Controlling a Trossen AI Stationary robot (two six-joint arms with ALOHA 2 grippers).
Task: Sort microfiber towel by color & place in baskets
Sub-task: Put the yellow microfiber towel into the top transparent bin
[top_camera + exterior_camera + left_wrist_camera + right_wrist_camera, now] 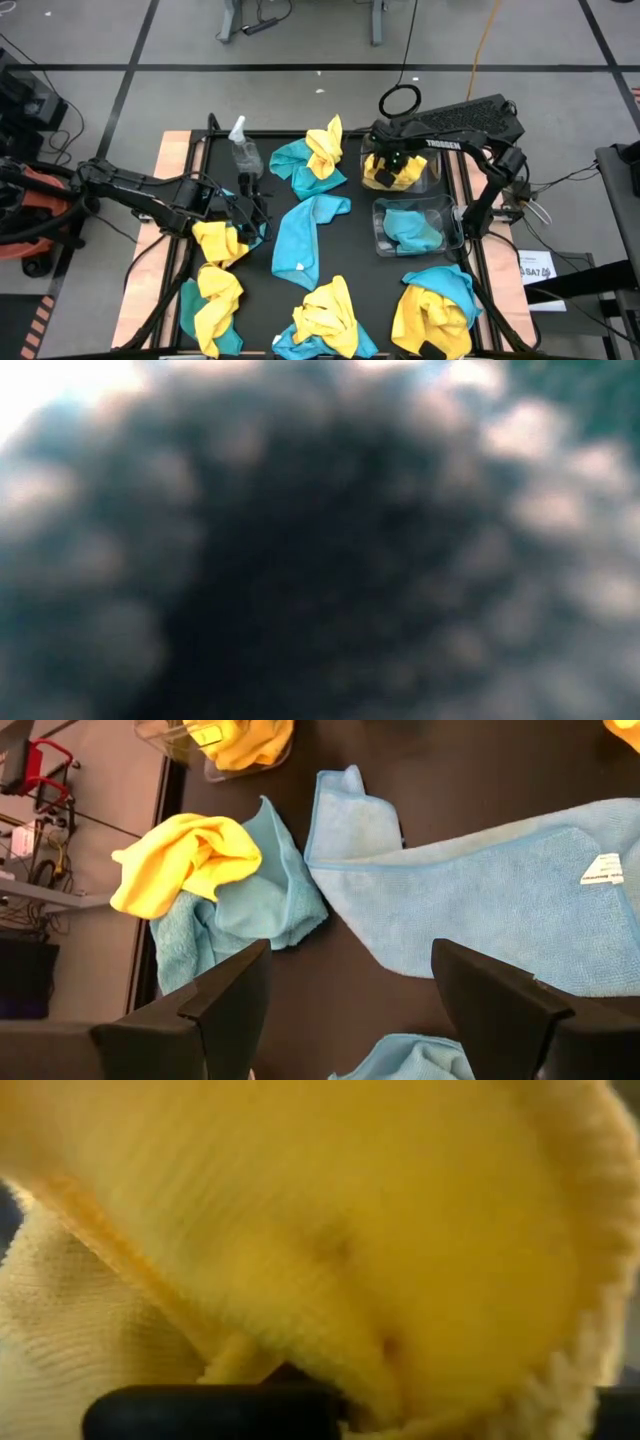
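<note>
Two clear baskets stand at the table's right. The far basket [432, 172] holds a yellow microfiber towel [383, 177], and my right gripper [397, 162] reaches down into it, shut on that cloth. The near basket [380, 212] holds a teal towel [410, 228]. My left gripper [250, 210] hangs open above the table's left part, next to a yellow towel [218, 242], with nothing between its fingers [230, 1000]. A teal towel [300, 235] lies spread flat mid-table. My right gripper has the yellow towel from above, fingers pointing down into the far basket. Bunched yellow cloth [320, 1250] fills the right wrist view and covers the fingertips, so the part and the number of layers cannot be told. The towel sits low inside the basket.
Mixed yellow and teal piles lie at the far middle [315, 155], near left [215, 300], near middle [325, 320] and near right [435, 305]. A clear spray bottle [243, 150] stands at the far left. Something dark and blurred right at the lens covers the low view.
</note>
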